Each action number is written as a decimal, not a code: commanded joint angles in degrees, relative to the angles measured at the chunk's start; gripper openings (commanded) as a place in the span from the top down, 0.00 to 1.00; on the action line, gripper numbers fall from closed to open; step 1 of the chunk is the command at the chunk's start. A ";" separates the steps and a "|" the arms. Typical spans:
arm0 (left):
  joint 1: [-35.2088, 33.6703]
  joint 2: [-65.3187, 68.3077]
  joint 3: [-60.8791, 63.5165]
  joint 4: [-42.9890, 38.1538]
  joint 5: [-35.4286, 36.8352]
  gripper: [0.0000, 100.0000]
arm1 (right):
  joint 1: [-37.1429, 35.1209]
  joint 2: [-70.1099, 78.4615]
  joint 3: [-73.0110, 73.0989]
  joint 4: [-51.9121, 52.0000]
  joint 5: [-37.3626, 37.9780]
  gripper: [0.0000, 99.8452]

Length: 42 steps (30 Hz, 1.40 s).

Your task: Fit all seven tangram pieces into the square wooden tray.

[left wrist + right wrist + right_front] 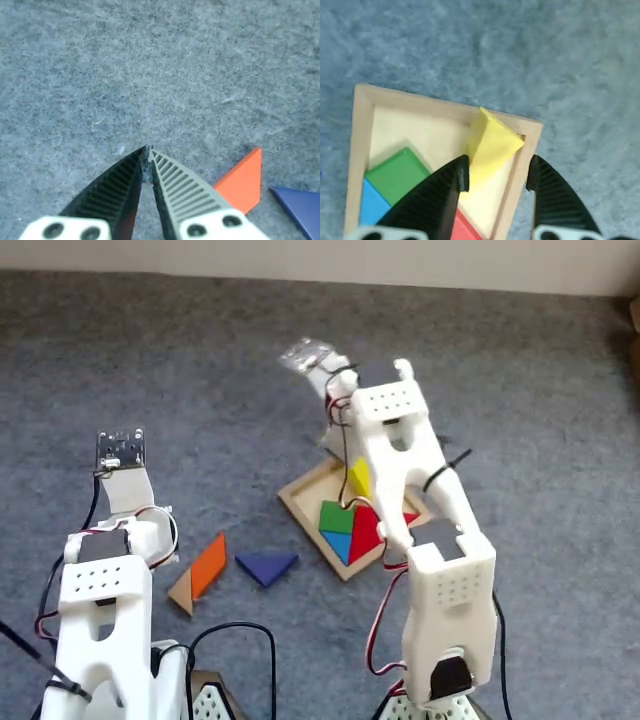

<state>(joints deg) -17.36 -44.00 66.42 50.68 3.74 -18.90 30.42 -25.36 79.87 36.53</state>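
The square wooden tray (300, 502) holds a green piece (337, 517), a red piece (368, 532) and a light blue piece (340, 545). A yellow triangle (491, 145) leans tilted against the tray's rim (362, 130) near a corner. My right gripper (497, 175) is open around it, one finger beside the triangle, the other outside the rim. On the carpet lie an orange parallelogram (208, 565), a tan triangle (182, 592) and a dark blue triangle (266, 566). My left gripper (147, 152) is shut and empty over bare carpet, left of the orange piece (242, 182).
Grey carpet covers the whole surface. The right arm (400, 440) hangs over the tray and hides part of it. Cables trail near both arm bases at the front. Open carpet lies between the loose pieces and the tray.
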 commanded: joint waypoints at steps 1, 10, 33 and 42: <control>-0.75 -1.27 -0.22 -0.88 -0.53 1.00 | 4.70 -1.54 -3.82 -1.36 -0.97 0.82; -0.75 -1.27 -0.22 -0.88 -0.53 1.00 | 14.81 -1.54 -3.38 -1.89 -1.05 0.82; -0.48 -1.27 -0.22 -0.88 -0.53 1.00 | 15.78 -2.07 -4.26 -7.52 -10.37 0.87; -0.48 -1.27 -0.22 -0.88 -0.53 1.00 | 7.52 -1.45 -10.07 -13.23 -12.31 0.98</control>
<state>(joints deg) -17.36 -44.00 66.42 50.68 3.74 -8.00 30.51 -32.13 70.55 25.10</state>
